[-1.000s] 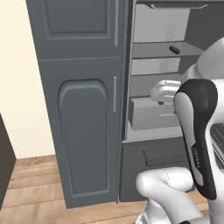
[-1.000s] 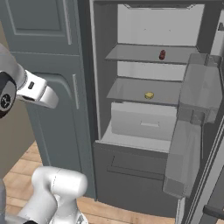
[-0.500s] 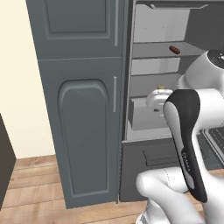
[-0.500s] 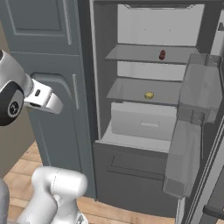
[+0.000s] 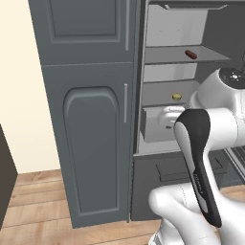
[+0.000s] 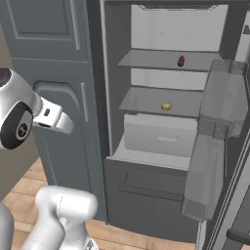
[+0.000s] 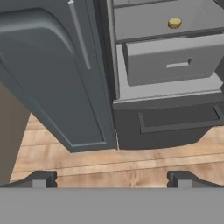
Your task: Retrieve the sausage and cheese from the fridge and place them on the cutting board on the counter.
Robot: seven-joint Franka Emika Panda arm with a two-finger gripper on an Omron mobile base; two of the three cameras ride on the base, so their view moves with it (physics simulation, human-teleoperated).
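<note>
Standing at far left: the grey panelled cabinet (image 5: pixel 91 119). Sitting open beside it: the fridge (image 6: pixel 166 146), with the cheese (image 6: pixel 166 106) lying on the middle shelf and the sausage (image 6: pixel 181 61) on the shelf above. Hanging low with jaws spread wide and empty: the gripper (image 7: pixel 111 178). Likely handling as light, small, roll-prone; pinching the sausage across its middle. Showing the door bins (image 6: pixel 215 141): right base view. Catching the floor (image 7: pixel 131 166): hand view.
</note>
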